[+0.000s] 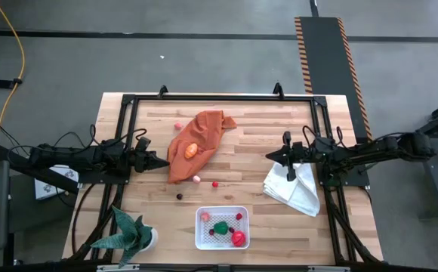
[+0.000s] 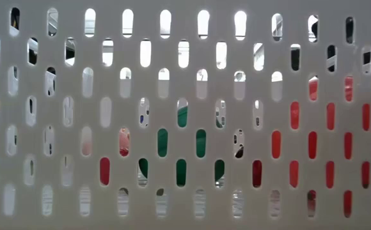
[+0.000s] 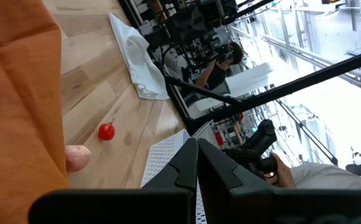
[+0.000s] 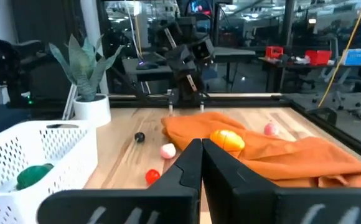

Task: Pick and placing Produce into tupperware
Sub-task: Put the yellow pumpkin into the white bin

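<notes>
Both grippers idle at mid-table, left gripper [image 1: 161, 162] and right gripper [image 1: 270, 156] each pressed together, empty. White basket [image 1: 221, 227] at the near edge holds green and red pieces. My worry: the orange piece [image 1: 191, 149] sits on the orange cloth [image 1: 198, 140]; a pinch there could snag fabric.

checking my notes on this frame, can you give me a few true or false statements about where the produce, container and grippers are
1. The white container already holds a green piece and a red piece. True.
2. An orange piece lies on the orange cloth. True.
3. The left gripper is holding a red berry. False: it is shut and empty, beside the cloth.
4. The right gripper hangs over the container. False: it sits by the white cloth.
5. The potted plant stands right of the container. False: left.
</notes>
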Available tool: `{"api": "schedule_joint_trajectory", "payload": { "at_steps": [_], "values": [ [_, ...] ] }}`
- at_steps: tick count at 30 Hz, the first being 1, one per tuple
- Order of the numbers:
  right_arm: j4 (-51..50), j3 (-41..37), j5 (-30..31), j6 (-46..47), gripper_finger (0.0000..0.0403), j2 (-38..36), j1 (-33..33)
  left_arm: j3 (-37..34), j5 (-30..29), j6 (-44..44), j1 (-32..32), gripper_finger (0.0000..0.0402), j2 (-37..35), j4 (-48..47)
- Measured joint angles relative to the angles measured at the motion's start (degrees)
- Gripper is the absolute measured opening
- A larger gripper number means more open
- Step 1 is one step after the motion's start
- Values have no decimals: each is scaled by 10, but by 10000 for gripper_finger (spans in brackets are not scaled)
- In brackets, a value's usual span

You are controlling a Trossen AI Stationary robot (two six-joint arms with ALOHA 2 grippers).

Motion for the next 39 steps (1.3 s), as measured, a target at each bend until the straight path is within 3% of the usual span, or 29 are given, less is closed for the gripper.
{"api": "schedule_joint_trajectory", "payload": {
  "at_steps": [16,22,39],
  "values": [
    [-2,0,16,-48,0,-5,-5,0,0,0,0,1,0,0],
    [-3,0,16,-28,0,-4,-5,0,0,0,0,1,0,0],
    [-86,0,15,-26,0,-4,-5,0,0,0,0,1,0,0]
  ]
}}
